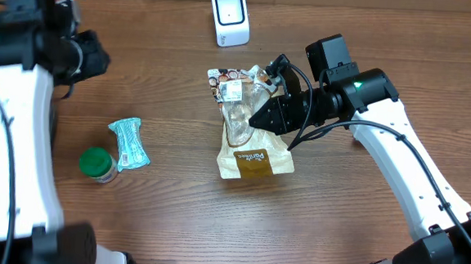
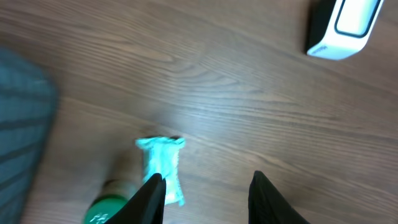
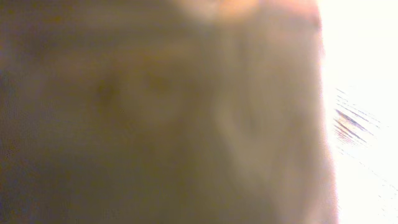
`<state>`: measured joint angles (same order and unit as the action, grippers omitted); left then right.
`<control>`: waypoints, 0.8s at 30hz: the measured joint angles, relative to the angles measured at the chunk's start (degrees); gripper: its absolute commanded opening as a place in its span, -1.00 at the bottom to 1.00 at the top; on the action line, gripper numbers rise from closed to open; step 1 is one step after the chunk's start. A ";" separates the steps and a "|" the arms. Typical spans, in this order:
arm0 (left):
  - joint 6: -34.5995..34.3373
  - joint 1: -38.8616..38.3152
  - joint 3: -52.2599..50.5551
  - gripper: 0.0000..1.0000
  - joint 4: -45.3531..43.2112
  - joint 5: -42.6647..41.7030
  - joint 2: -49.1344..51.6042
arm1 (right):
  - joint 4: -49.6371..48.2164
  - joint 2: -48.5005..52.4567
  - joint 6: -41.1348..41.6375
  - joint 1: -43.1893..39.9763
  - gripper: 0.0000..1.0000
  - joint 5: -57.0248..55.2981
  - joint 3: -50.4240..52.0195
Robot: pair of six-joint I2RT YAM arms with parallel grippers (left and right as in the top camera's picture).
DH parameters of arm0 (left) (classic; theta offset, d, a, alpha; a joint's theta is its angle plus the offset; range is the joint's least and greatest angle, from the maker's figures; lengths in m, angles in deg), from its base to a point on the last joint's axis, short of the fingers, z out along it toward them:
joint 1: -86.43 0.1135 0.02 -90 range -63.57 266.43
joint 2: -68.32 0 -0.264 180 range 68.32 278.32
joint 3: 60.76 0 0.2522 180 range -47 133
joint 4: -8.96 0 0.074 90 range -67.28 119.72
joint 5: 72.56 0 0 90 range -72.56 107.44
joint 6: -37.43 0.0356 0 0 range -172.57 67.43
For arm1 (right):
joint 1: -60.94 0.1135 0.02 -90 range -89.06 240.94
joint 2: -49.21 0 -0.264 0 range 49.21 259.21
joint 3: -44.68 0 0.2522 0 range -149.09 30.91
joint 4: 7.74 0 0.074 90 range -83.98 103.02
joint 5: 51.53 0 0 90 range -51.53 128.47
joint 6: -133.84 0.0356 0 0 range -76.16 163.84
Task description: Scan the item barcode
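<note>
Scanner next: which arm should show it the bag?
Right. The right gripper is shut on the bag, close to the scanner. The left gripper hangs open and empty, far off near the packet.

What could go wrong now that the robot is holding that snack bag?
1. The right fingers pinch the floppy snack bag at just one edge, so it might sag or slip out on the way to the white scanner.
2. The bag fills most of the right wrist view, which shows only a blur. That camera probably cannot help aim the barcode at the scanner.
</note>
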<state>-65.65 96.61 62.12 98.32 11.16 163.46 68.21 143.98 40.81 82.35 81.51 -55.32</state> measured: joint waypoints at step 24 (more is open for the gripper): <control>-15.43 0.00 -28.17 -0.56 1.95 23.32 -3.82 | -0.94 0.00 1.03 0.00 -0.92 -6.10 0.00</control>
<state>-81.08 96.61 33.95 100.26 34.48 159.63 67.27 143.98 41.84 82.35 75.42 -55.32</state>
